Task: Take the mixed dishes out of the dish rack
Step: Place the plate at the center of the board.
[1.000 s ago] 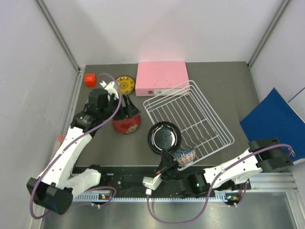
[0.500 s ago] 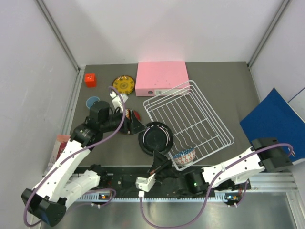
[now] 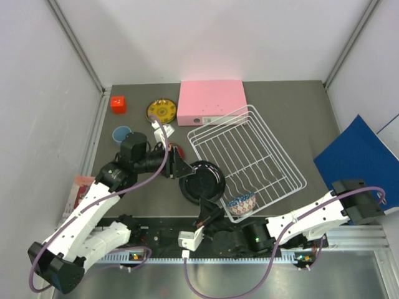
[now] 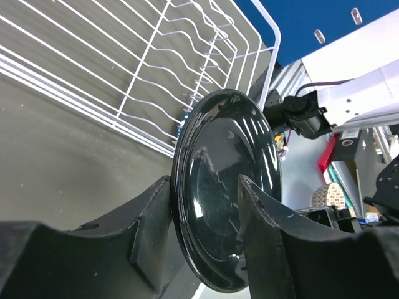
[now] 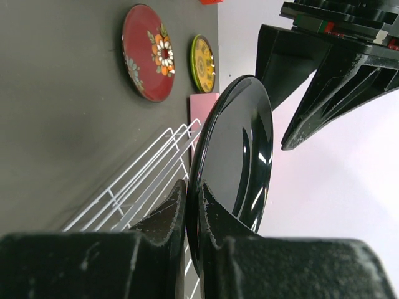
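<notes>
My right gripper (image 3: 207, 208) (image 5: 192, 187) is shut on the near rim of a glossy black plate (image 3: 202, 182) and holds it just left of the white wire dish rack (image 3: 249, 156). My left gripper (image 3: 182, 168) (image 4: 204, 187) is open, its jaws on either side of the same plate's (image 4: 227, 180) far-left rim. A small patterned bowl (image 3: 242, 202) sits at the rack's near corner. A red flowered plate (image 5: 149, 53) lies on the table, mostly hidden under my left arm in the top view. The yellow patterned plate (image 3: 161, 111) and light blue cup (image 3: 121, 134) stand at the back left. No lime green plate shows.
A flat pink box (image 3: 211, 101) lies behind the rack and a small red cube (image 3: 118, 104) sits at the back left corner. A blue folder (image 3: 358, 159) leans beyond the table's right edge. The arm bases line the near edge.
My left gripper has moved a little to the right, its open jaws now around the black plate's rim. My right gripper has shifted the black plate a little left.
</notes>
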